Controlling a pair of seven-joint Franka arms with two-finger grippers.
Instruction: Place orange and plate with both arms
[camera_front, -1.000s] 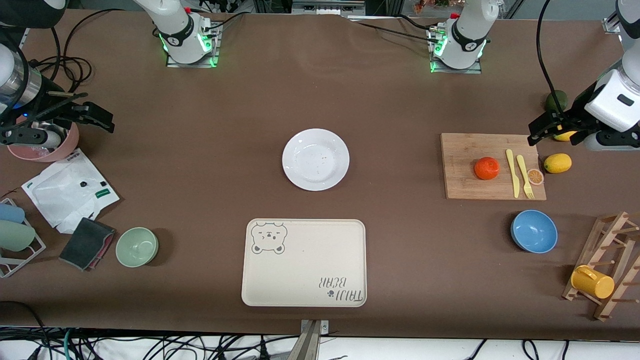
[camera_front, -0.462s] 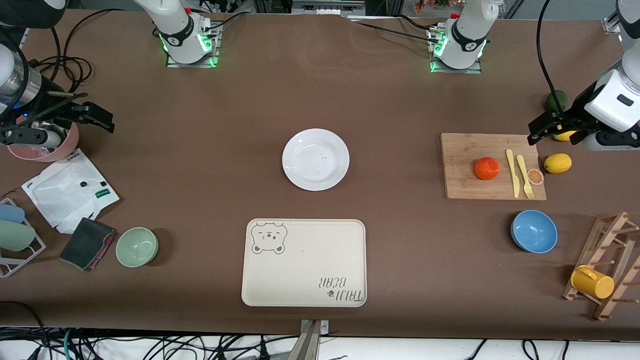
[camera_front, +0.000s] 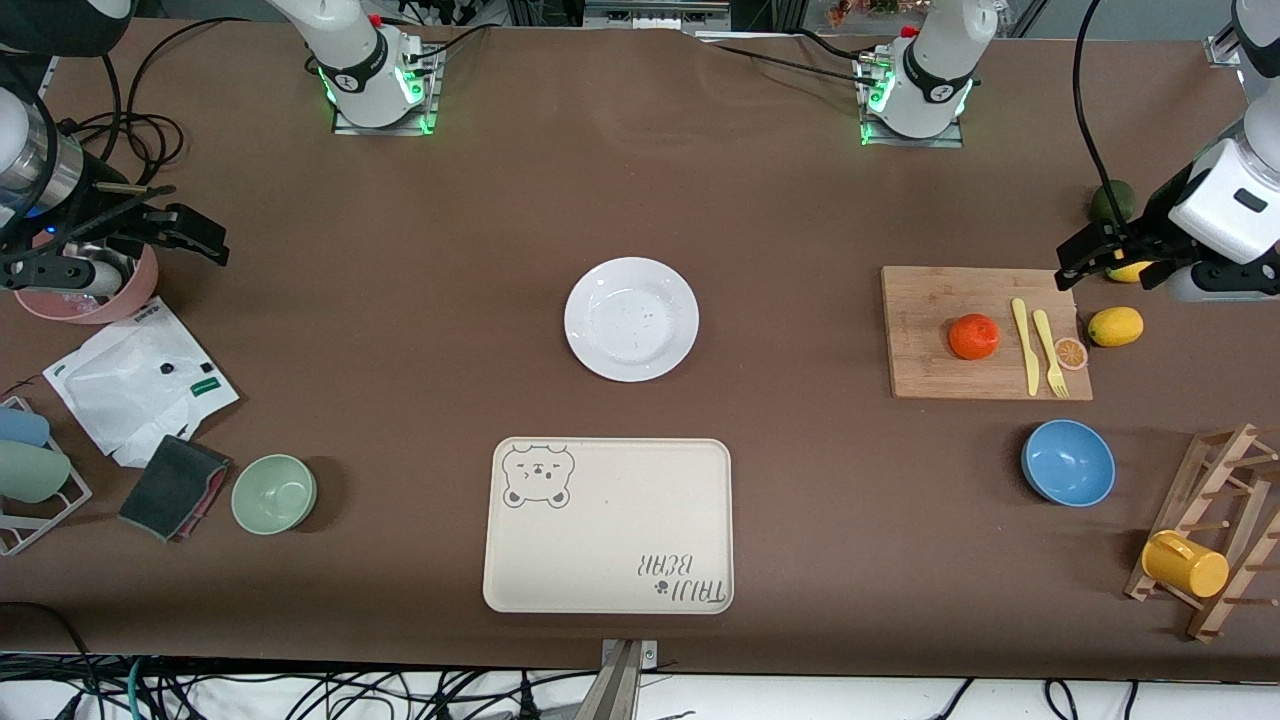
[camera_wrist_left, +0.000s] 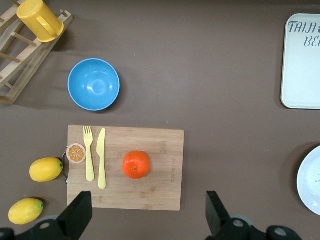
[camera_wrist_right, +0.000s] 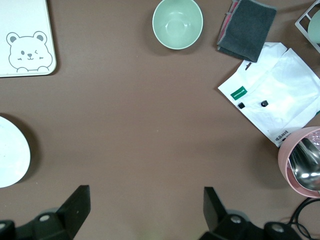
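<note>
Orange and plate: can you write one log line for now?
orange: on cutting board | plate: on table | left gripper, right gripper: open, empty

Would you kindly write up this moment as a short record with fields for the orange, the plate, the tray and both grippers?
orange: on the wooden cutting board, beside the yellow knife and fork
plate: bare, mid-table, farther from the front camera than the tray
tray: nothing on it
left gripper: open, holding nothing, over the cutting board's corner
right gripper: open, holding nothing, beside the pink bowl
</note>
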